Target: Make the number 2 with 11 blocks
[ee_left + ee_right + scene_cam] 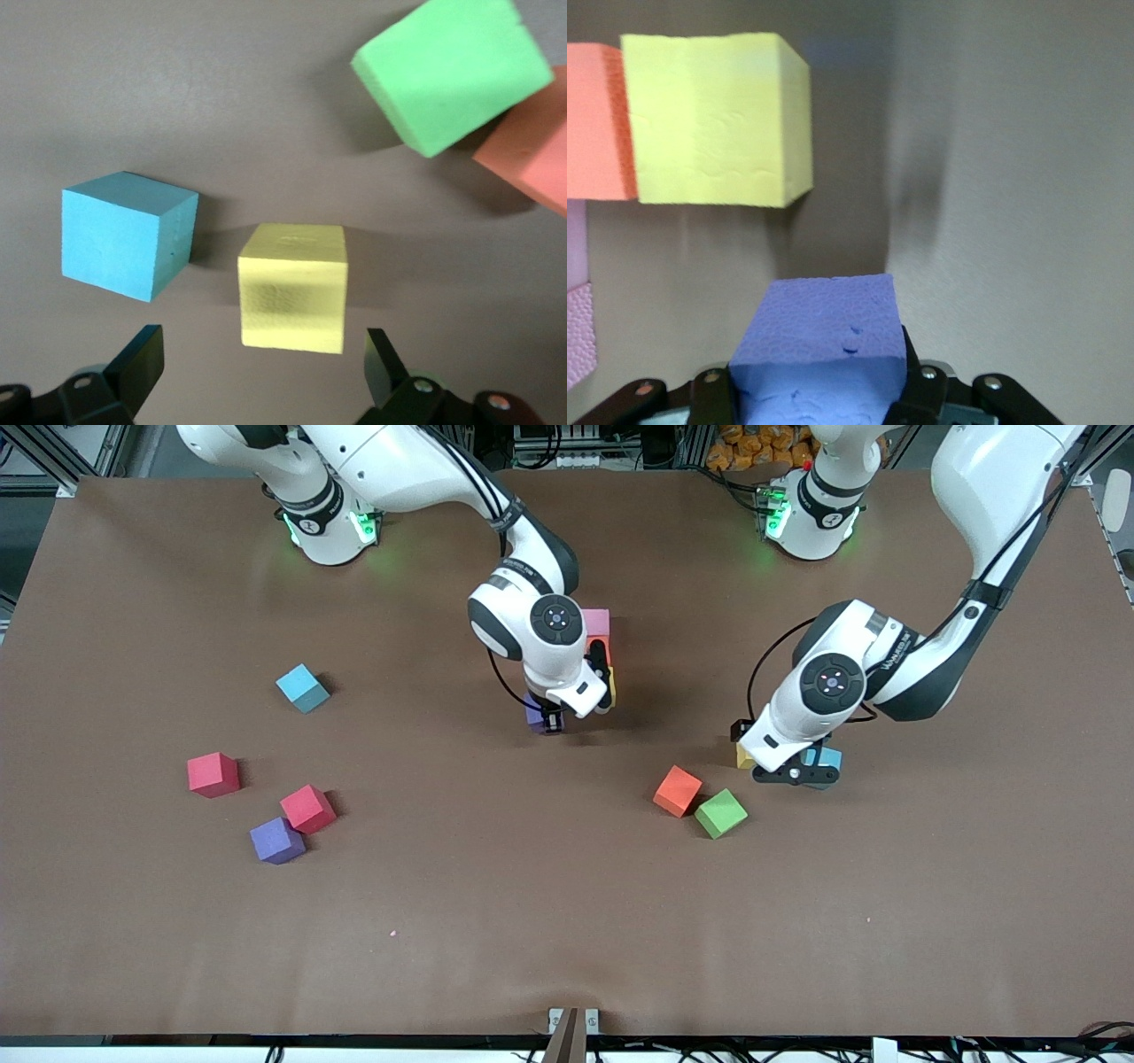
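A purple block (819,341) is being gripped between the fingers of the right tool (551,722), low over the worktop (496,921), just beside the started number 2 (599,654). In that figure a pink block (596,621), an orange block (598,119) and a yellow block (713,119) are being shown in a column. The left tool (261,372) is being held with its fingers wide apart over a second yellow block (292,288), beside a light-blue cube (124,235). Well apart from the number 2, loose blocks are being left lying: green (720,813), orange (678,790), red (213,774), pink (307,808) and purple (277,840).
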Robot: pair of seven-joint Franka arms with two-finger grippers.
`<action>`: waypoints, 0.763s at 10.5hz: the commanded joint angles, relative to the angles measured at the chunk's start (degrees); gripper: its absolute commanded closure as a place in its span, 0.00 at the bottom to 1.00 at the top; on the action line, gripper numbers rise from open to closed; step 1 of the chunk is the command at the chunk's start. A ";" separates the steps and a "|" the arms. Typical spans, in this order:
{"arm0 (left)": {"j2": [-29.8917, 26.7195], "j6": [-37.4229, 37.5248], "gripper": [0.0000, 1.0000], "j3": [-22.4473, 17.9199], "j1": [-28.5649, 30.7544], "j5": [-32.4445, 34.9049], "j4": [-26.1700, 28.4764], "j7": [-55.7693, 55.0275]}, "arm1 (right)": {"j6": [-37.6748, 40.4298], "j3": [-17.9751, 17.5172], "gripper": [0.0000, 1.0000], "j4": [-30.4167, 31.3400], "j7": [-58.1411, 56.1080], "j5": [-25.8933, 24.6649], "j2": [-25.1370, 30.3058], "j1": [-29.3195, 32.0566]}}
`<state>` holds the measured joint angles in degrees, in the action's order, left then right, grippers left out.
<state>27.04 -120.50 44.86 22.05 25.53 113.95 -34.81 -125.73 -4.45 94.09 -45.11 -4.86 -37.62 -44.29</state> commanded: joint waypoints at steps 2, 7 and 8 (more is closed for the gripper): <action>-0.24 -4.13 0.00 1.01 3.87 0.14 3.12 0.81 | 0.14 0.32 0.78 1.09 2.48 -0.68 0.27 -1.24; 1.87 -5.08 0.00 1.01 2.82 -0.04 2.60 -2.98 | -0.30 0.23 0.78 1.01 7.84 -0.15 -0.70 -3.08; 2.66 -6.22 0.00 1.01 2.73 -0.04 2.51 -2.98 | -0.48 0.23 0.78 1.01 7.85 -0.15 -0.79 -3.43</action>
<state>28.64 -125.07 45.45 24.59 25.51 116.33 -36.84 -125.72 -4.47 94.89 -38.64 -4.85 -38.29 -46.97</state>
